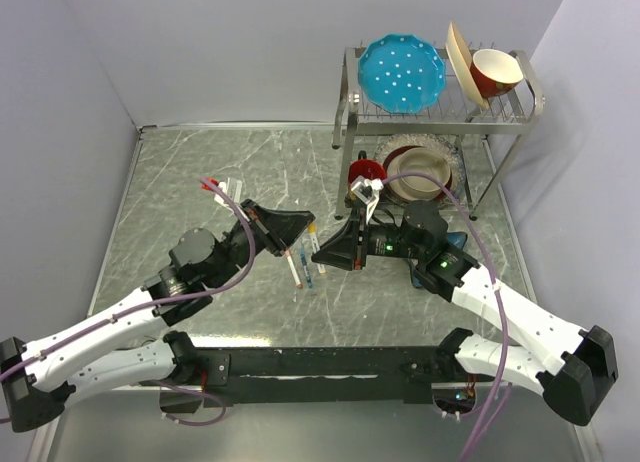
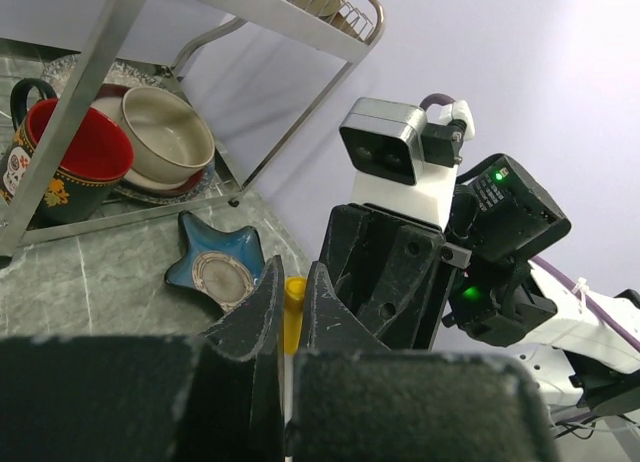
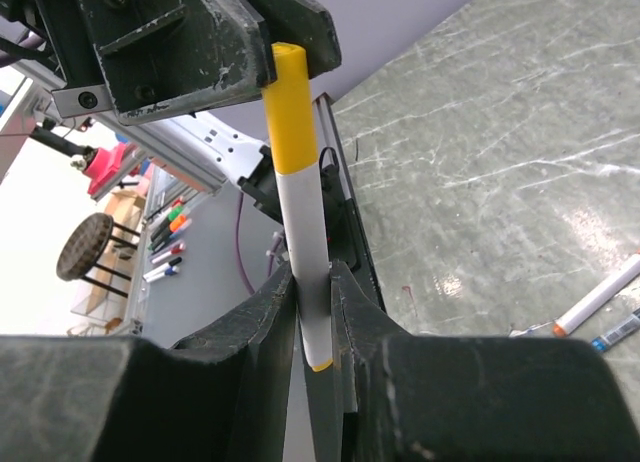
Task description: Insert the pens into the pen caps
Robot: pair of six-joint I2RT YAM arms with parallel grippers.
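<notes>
Right tool (image 3: pixel 312 287) clamps the white pen (image 3: pixel 300 217); left tool (image 2: pixel 293 292) pinches the yellow cap (image 3: pixel 288 112). Any misalignment risks jamming or slippage.

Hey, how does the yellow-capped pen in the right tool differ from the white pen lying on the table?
The yellow-capped pen is clamped in the right tool, lifted clear; the table pen lies flat on the table, untouched. The first has its yellow cap pinched by the left tool; the table pen shows an orange end. Both have white barrels.
</notes>
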